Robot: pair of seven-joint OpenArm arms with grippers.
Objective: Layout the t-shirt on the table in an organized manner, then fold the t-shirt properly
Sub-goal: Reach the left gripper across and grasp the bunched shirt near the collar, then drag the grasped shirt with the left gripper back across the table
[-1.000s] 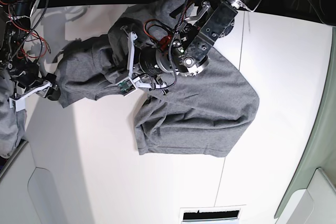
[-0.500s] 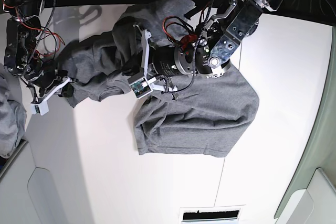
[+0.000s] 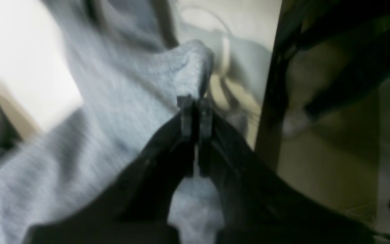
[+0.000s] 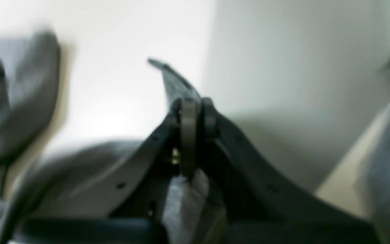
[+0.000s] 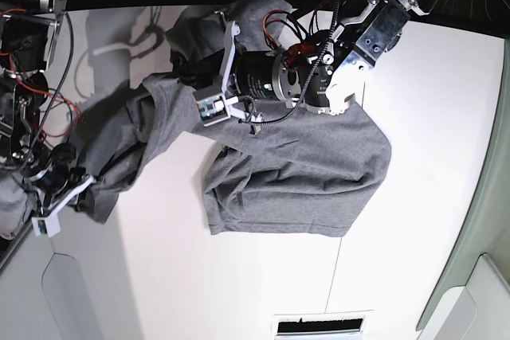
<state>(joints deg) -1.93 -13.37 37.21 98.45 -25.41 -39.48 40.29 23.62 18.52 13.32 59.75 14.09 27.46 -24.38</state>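
Observation:
The heather-grey t-shirt (image 5: 303, 181) lies partly spread on the white table (image 5: 239, 276), its far-left part lifted and bunched. My left gripper (image 5: 190, 60) is at the back, fingertips buried in the cloth. In the left wrist view it (image 3: 195, 103) is shut on a raised fold of the t-shirt (image 3: 120, 101). My right gripper (image 5: 76, 189) is at the table's left edge. In the right wrist view it (image 4: 195, 106) is shut on a thin edge of the t-shirt (image 4: 173, 79). A band of shirt (image 5: 135, 137) stretches between the two grippers.
A paler grey cloth bundle (image 5: 8, 205) hangs at the far left edge. A thin dark seam (image 5: 351, 197) crosses the table. A slotted vent (image 5: 319, 326) sits at the front edge. White panels (image 5: 72, 300) lie front left, and a grey-green border (image 5: 478, 197) runs down the right.
My right gripper has moved toward the front left and shut on the shirt edge. My left gripper has shifted back and lifted its fold.

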